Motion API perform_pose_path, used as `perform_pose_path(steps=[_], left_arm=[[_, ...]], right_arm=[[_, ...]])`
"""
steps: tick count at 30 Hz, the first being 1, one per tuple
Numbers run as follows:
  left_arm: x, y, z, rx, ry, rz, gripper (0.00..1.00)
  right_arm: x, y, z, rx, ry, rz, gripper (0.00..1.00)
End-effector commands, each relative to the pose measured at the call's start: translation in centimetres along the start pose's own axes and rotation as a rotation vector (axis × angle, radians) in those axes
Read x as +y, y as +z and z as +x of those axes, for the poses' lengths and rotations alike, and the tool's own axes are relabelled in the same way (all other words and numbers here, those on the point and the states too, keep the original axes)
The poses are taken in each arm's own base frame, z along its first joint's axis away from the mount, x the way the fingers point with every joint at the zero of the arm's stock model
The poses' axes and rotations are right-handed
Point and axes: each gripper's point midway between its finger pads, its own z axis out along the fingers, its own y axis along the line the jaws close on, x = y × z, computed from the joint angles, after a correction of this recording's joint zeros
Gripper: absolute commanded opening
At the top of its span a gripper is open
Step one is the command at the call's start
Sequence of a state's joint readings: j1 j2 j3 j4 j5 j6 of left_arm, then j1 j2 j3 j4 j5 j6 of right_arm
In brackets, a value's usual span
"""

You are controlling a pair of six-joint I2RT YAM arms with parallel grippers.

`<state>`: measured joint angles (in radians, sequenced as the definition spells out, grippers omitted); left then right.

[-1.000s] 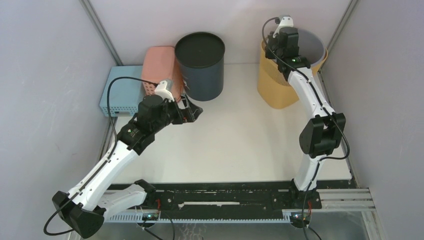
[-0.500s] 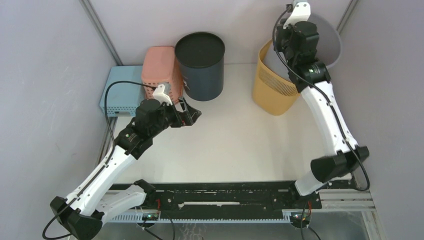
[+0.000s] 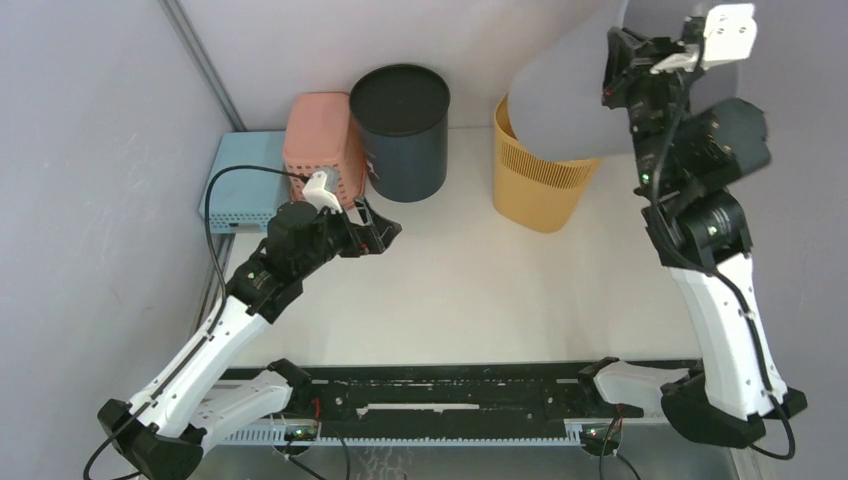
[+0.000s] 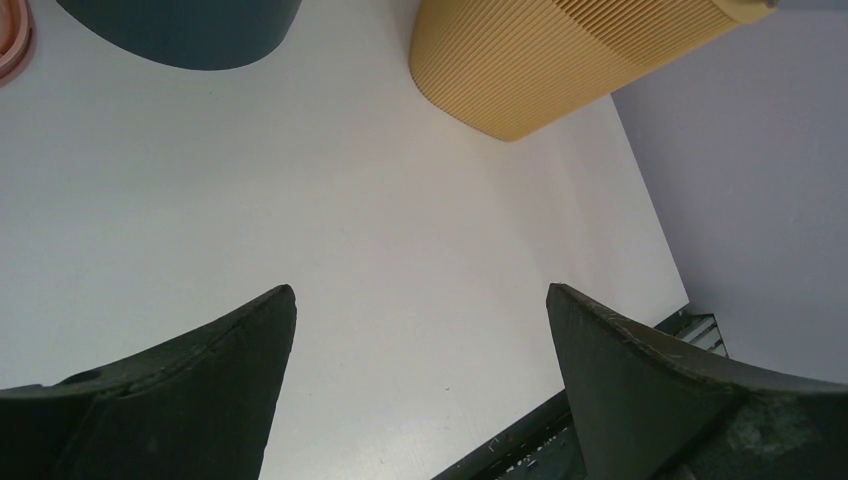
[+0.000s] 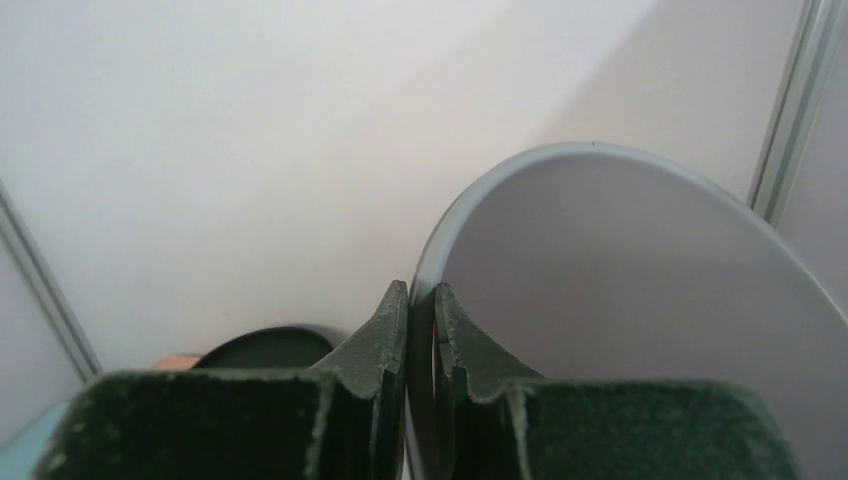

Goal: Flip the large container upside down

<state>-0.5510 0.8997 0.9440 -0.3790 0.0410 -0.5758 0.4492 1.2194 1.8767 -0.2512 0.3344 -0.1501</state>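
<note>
White table point(image 3: 480, 290), right tool point(image 5: 420, 290) clamped on grey container point(image 5: 640, 300) rim, left tool point(image 4: 420, 292) apart

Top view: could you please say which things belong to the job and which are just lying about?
Job: large grey plastic container; right gripper, jaws on its rim; yellow ribbed basket below.
Idle: dark round canister; pink perforated basket; flat blue box; left gripper.

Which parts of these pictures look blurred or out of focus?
Top view: the large grey round container, held high near the camera, looks soft-edged. Right wrist view: the jaws of the right gripper blur toward the bottom edge. Left wrist view: mostly sharp, evenly lit.
</note>
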Motion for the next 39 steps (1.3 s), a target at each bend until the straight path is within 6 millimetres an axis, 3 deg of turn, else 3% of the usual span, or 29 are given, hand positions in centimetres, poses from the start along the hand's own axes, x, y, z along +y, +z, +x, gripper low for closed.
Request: perform_pose_path(steps=[1,6,10,18,21,26,30,34,39], left_arm=[[-0.3,-0.3,-0.1,-0.02,-0.006,0.032,1.0],[-0.2,-0.5,0.0,-0.023,-0.007,0.031,1.0],[0.2,-0.9,-0.2,-0.035,-0.002,0.008,1.0],[2.3,-3.4,-1.5,-0.13,-0.018,-0.086,1.0],[3.5,-5.0,-2.1,-0.183,-0.031,-0.138,1.0],[5.4,-7.0,-2.5,-0.233,-0.048,-0.22,1.0],[6.6,-7.4,-1.6,-0.229,-0.057,-0.261,1.0],[7.6,-7.5,0.0,-0.218,-0.081,-0.272,1.0],[8.6,-8.1,0.7,-0.229,-0.084,-0.303,1.0]], right_arm=[[0.9,-3.0,-5.7,-0.16,0.082,-0.108,0.01],[3.1,-6.1,-7.3,-0.169,0.178,-0.278,0.0],[5.3,-7.9,-6.4,-0.118,0.248,-0.405,0.0],[11.7,-10.4,1.4,0.071,0.372,-0.605,0.0],[15.3,-11.5,4.5,0.14,0.378,-0.664,0.0],[22.0,-12.6,10.5,0.252,0.238,-0.683,0.0],[26.6,-13.2,15.3,0.29,0.059,-0.642,0.0],[30.3,-14.6,18.1,0.299,-0.048,-0.659,0.0],[33.5,-16.7,20.8,0.306,-0.147,-0.688,0.0]])
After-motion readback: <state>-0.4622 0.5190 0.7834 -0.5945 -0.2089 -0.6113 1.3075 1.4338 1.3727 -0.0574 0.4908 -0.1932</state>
